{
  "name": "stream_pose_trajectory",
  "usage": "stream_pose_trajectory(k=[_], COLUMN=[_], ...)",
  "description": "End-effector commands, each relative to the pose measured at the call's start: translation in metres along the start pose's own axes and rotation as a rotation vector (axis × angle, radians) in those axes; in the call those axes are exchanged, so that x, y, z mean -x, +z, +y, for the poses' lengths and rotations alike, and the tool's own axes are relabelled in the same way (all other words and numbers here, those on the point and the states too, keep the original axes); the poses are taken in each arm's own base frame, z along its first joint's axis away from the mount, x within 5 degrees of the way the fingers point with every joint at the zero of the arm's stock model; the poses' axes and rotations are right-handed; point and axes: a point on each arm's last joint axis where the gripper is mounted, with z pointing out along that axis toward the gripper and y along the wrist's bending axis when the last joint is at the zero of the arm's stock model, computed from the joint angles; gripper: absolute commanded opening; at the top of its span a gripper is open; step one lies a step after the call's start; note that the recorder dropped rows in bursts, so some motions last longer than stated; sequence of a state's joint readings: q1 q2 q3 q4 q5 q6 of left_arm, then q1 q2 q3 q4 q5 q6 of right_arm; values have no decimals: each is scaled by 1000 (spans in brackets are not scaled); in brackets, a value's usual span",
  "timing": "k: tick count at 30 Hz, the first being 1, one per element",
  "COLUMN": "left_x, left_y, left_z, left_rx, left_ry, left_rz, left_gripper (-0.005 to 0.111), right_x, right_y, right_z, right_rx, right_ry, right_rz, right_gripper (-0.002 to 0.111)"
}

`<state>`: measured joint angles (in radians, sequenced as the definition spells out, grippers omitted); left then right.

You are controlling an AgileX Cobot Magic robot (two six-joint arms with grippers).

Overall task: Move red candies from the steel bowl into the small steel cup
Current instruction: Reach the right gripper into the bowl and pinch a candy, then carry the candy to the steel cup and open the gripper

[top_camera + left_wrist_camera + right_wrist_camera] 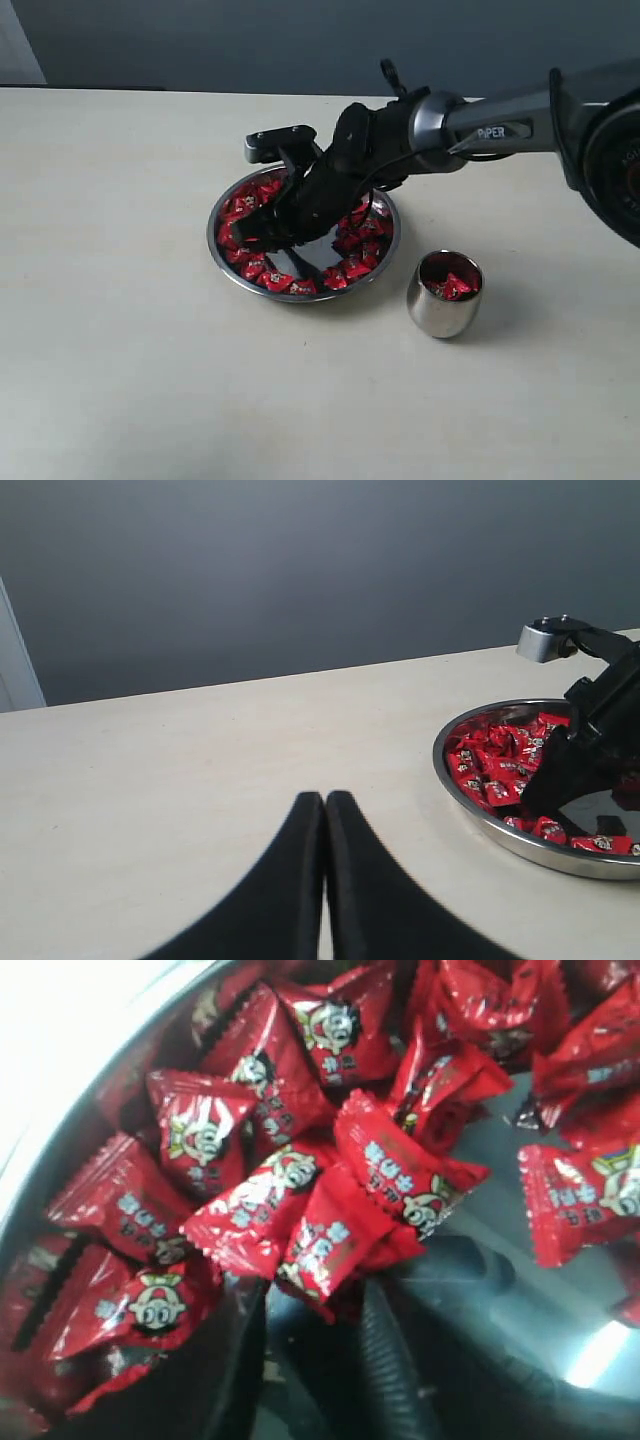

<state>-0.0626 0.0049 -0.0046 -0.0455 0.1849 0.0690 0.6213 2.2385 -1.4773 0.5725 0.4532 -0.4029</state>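
Note:
The steel bowl point(300, 297) sits mid-table, ringed with red candies point(245, 205). My right gripper point(262, 238) reaches down into its left side. In the right wrist view the right gripper point(315, 1295) is open, its two black fingers on the bowl's mirror bottom point(490, 1220). The end of one red candy point(335, 1240) lies between the fingertips, with a gap on each side. The small steel cup point(440, 310) stands right of the bowl and holds a few red candies point(452, 285). My left gripper point(324, 798) is shut on nothing, high over bare table left of the bowl point(500, 832).
The beige table point(120, 350) runs back to a dark grey wall point(200, 40). The right arm point(500, 125) stretches in from the right, above the bowl's far rim. A small grey camera block point(545, 640) on the right wrist overhangs the bowl.

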Motion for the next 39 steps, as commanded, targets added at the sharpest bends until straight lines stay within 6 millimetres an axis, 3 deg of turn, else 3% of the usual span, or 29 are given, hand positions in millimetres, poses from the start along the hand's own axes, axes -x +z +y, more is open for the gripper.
stream_pose_trajectory(k=[1,3,11,17,21,30,35,39], left_x=[-1,-1,-1,-1,-1,-1,-1,-1], left_y=[0,0,0,0,0,0,0,0], left_z=[0,0,0,0,0,0,0,0], left_rx=[1,1,1,1,1,1,1,1], left_ry=[-2,-2,-2,-2,-2,-2,-2,-2], left_rz=[-5,-5,-5,-5,-5,-5,-5,-5], left_gripper=[2,2,2,2,2,2,2,2], right_x=[3,4,13,17,12,-52,-86,-107], right_y=[-3,-6,-40,-79,-116,-207,-227,-223], right_z=[0,1,13,24,29,29,16,4], right_rx=[0,5,30,37,-3,-138,-286,-383], right_ry=[-4,-9,-66,-117,-104,-101,-33,-14], right_rz=[-15,-13,-5,19,-47,-164,-167,-100], right_gripper=[7,-1,-1,-1,-1,-1,-1,-1])
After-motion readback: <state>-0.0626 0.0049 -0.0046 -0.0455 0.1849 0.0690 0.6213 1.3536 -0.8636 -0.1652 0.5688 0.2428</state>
